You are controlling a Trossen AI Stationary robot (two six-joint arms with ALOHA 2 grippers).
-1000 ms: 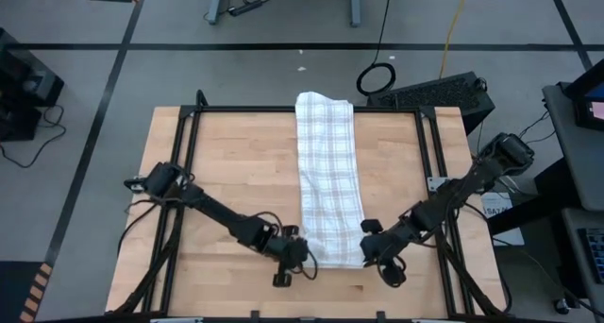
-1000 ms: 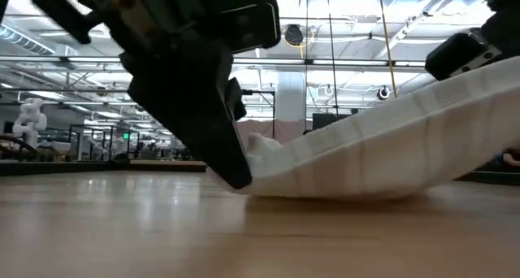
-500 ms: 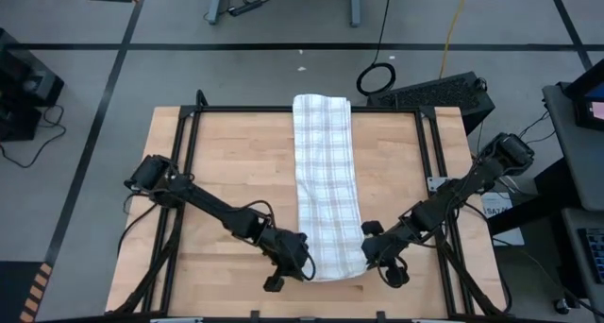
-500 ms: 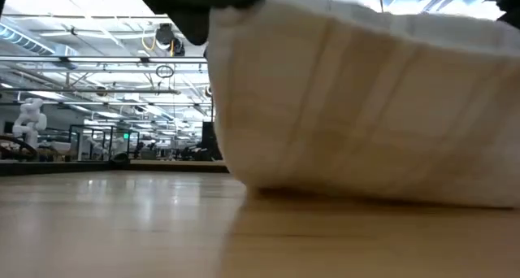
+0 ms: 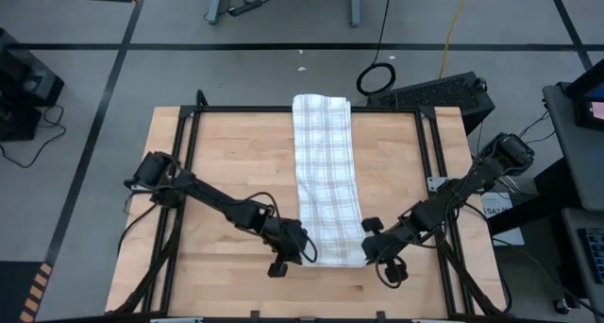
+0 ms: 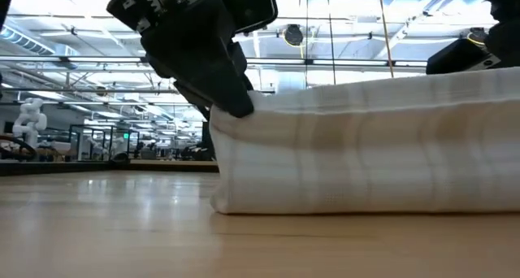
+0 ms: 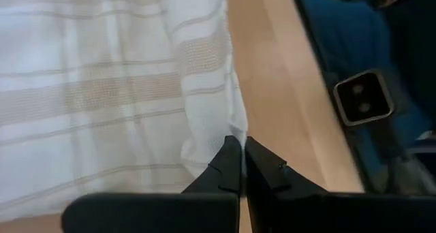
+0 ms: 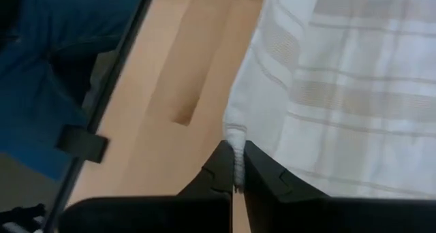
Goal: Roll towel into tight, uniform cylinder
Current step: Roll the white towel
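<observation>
The towel point(image 5: 327, 177), white with a faint grey-beige check, lies folded into a long strip down the middle of the table point(image 5: 226, 162), from well short of the near edge to just past the far edge. At its near corners, the left gripper point(image 5: 300, 252) and right gripper point(image 5: 371, 248) each pinch the cloth. The low view shows that near end lifted into a thick fold; the wrist views show fingers point(image 7: 231, 166) closed on fabric.

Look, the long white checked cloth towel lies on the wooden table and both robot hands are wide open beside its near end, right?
Not quite: the hands are shut, not open. The left hand and the right hand each pinch a near corner of the long white checked cloth towel, as both wrist views show. It does lie on the wooden table.
</observation>
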